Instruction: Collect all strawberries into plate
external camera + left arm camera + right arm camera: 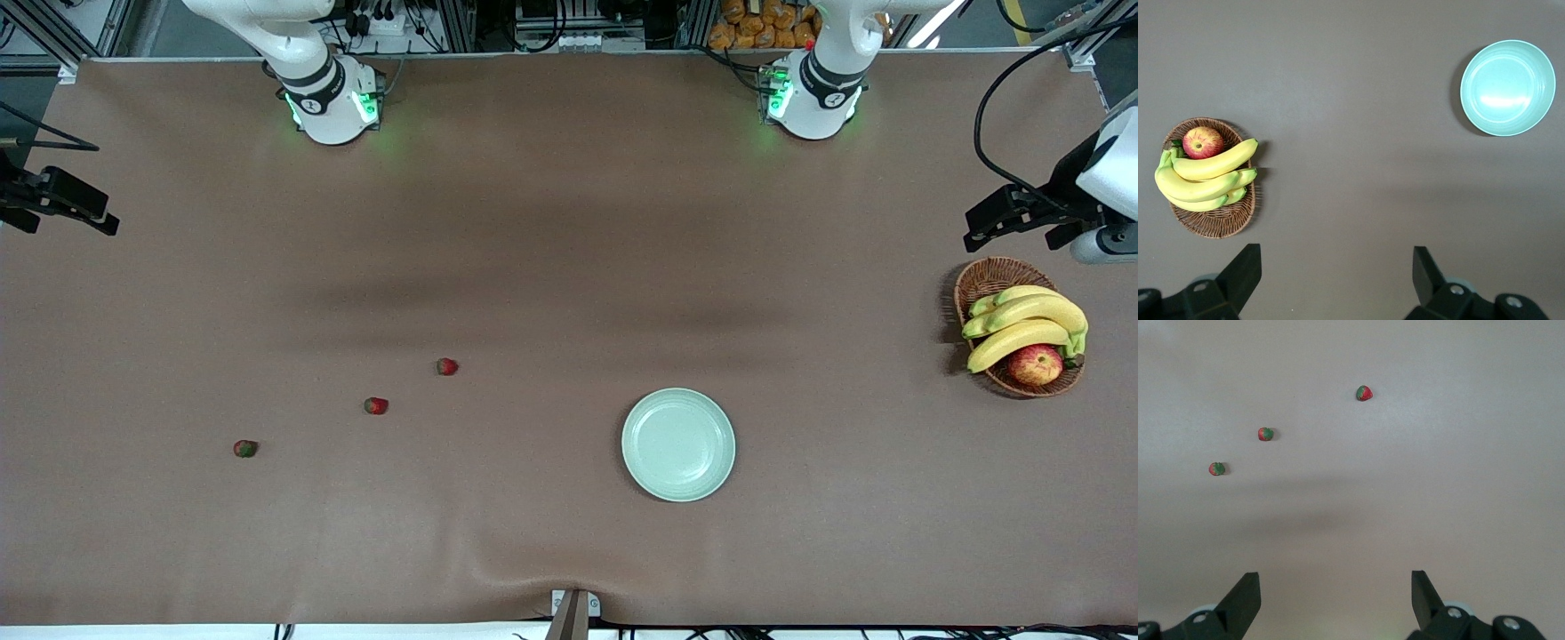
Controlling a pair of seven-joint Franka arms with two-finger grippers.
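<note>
**Strawberries apart from plate, both grippers wide**

Lowest in the front view is the plate [678, 444], bare; three strawberries [376, 405] are strung diagonally toward the right arm's end, nothing between. A basket [978, 277] of bananas [1022, 324] and an apple [1035, 364] sits at mid-frame edge.

Left wrist view: left gripper [1337, 267] is spread wide, empty, over bare table.

Right wrist view: right gripper [1336, 587] is likewise spread, empty.

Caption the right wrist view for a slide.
Right tool open above bare table, three strawberries lying apart ahead of it.
</note>
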